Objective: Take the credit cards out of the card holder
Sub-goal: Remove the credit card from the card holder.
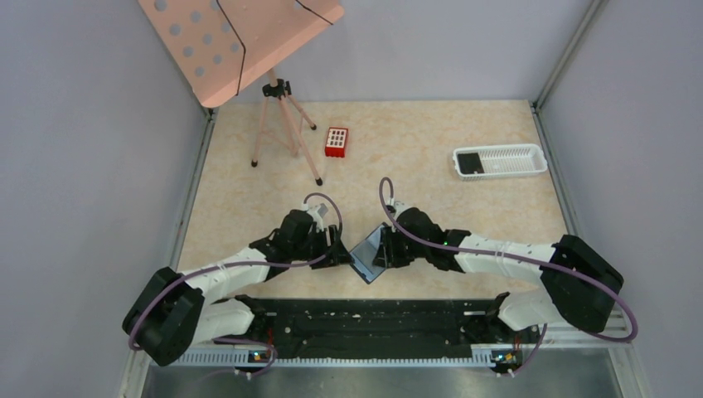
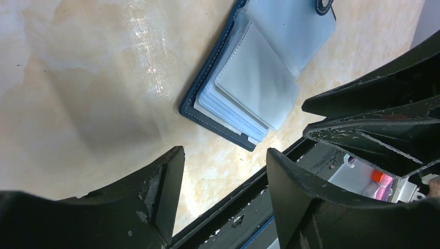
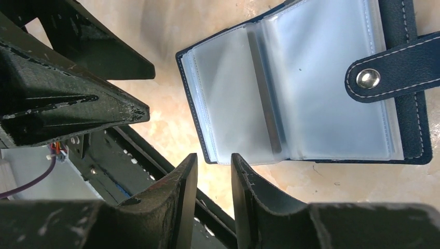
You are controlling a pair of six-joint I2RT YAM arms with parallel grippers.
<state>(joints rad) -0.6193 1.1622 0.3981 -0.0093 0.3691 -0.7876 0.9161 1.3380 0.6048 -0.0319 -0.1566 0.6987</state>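
The blue card holder [image 1: 369, 254] lies open on the table near the front edge, between my two grippers. Its greyish translucent pockets [image 3: 306, 88] fan out and the snap tab [image 3: 384, 78] folds over the right page. My left gripper [image 2: 223, 155] hangs open just short of the holder's [image 2: 249, 83] near corner, with nothing between its fingers. A narrow gap parts the jaws of my right gripper [image 3: 214, 158], whose tips sit at the holder's lower edge and hold nothing. One dark credit card [image 1: 470, 162] lies in the white tray.
The white slotted tray [image 1: 514, 161] stands at the back right. A small red box [image 1: 336, 141] and a tripod [image 1: 282, 124] carrying a pink perforated board [image 1: 240, 41] stand at the back left. The black base rail [image 1: 365, 319] runs just in front of the holder.
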